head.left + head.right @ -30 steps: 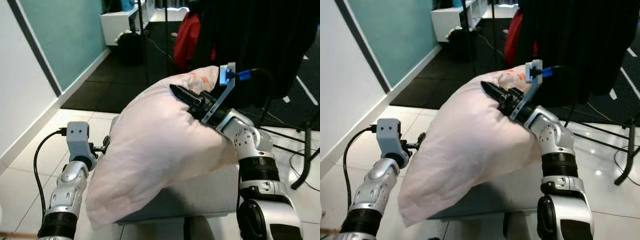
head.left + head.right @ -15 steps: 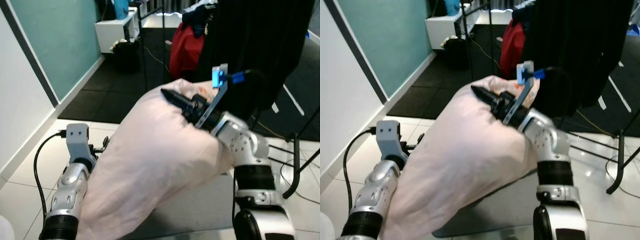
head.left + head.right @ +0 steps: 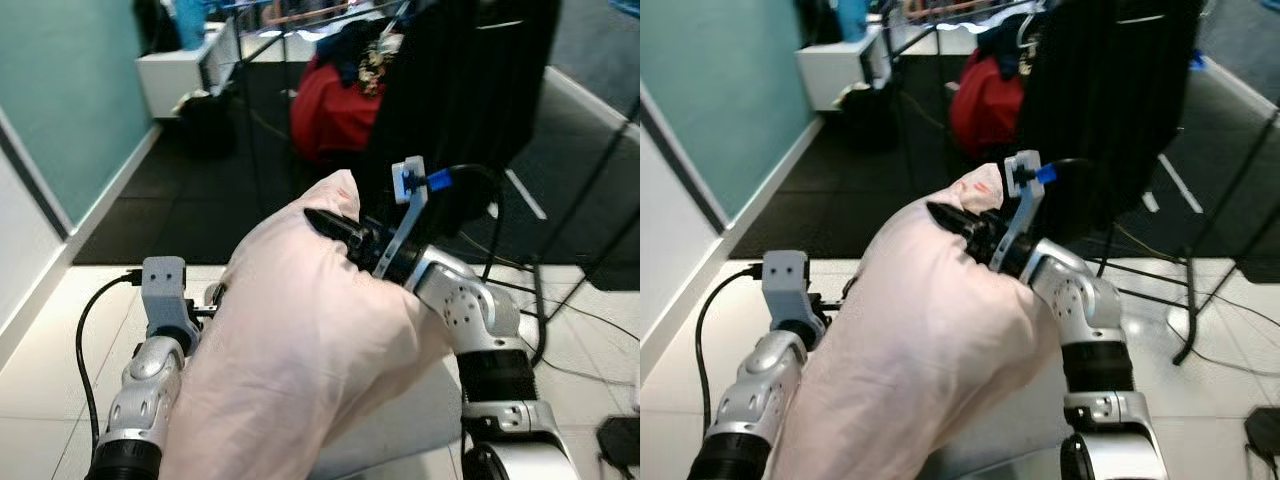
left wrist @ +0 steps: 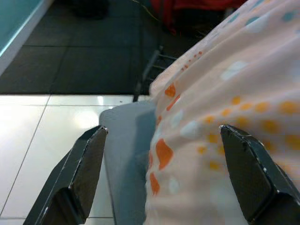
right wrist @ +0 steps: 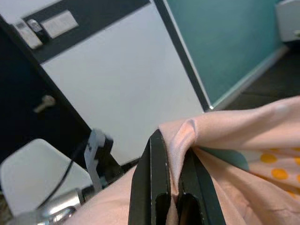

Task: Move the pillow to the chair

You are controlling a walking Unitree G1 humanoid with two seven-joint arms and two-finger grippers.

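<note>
Between the two grippers hangs the pillow (image 3: 300, 350), lifted off the floor. Right gripper (image 5: 171, 187) is clamped on a fold of fabric at the pillow's upper edge, fingers pressed together on it. Left gripper (image 4: 159, 173) sits at the pillow's lower side, fingers (image 4: 82, 173) spread wide apart beside the dotted fabric. Beyond the right gripper: black hanging cloth (image 3: 470, 90) and a red bag (image 3: 330, 115).

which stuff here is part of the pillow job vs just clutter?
Job:
- pillow, held up between both arms
- right gripper, shut on a fold of the pillow
- left gripper, open, beside the pillow
- pale chair by the door

Lying about:
- red bag
- black hanging clothes
- white shelf unit
- floor cables
</note>
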